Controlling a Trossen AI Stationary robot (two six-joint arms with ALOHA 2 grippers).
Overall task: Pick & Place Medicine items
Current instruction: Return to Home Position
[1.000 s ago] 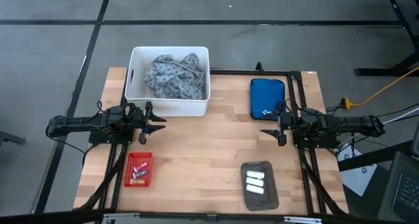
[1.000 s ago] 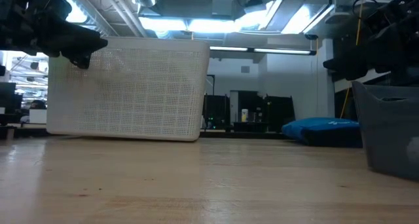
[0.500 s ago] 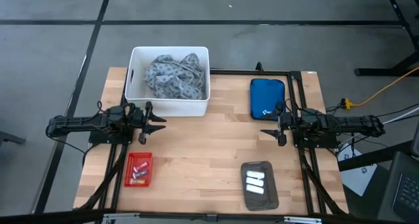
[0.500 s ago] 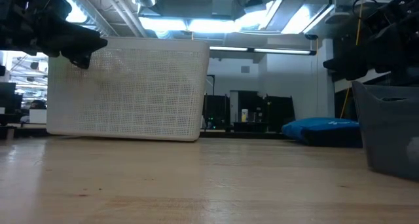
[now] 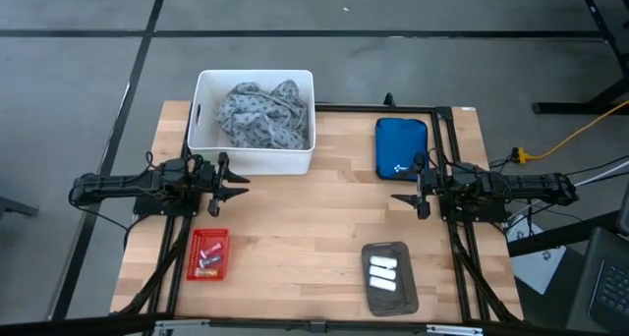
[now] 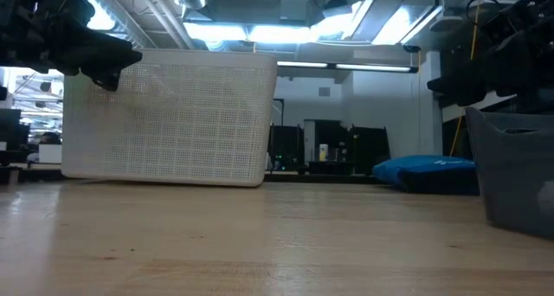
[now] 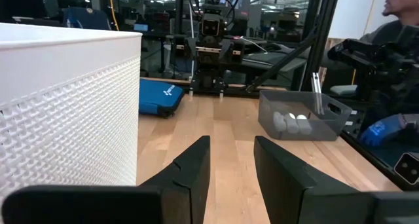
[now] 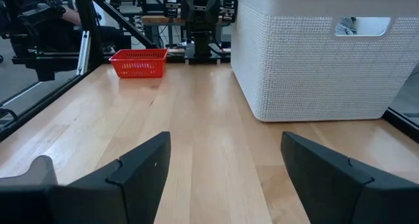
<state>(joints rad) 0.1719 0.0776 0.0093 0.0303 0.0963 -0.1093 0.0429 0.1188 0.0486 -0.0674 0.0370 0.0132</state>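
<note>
Several small medicine items, white and pink, lie in the red mesh basket (image 5: 208, 254) at the table's near left; the basket (image 8: 139, 62) also shows in the right wrist view. Three white items (image 5: 381, 274) lie in the grey tray (image 5: 389, 250) near right, also seen as white items (image 7: 289, 121) in the left wrist view. My left gripper (image 5: 231, 190) (image 7: 232, 142) hovers open between the white bin and the red basket, pointing toward the table's right. My right gripper (image 5: 404, 197) (image 8: 226, 135) hovers open, near the blue pouch, pointing left. Neither touches anything.
A white perforated bin (image 5: 254, 149) (image 6: 169, 114) holding a grey patterned cloth (image 5: 262, 115) stands at the far left. A blue zipped pouch (image 5: 401, 147) (image 6: 424, 168) lies at the far right. Bare wood (image 5: 305, 218) spans the middle. A person (image 7: 400, 4) is beyond the table's right side.
</note>
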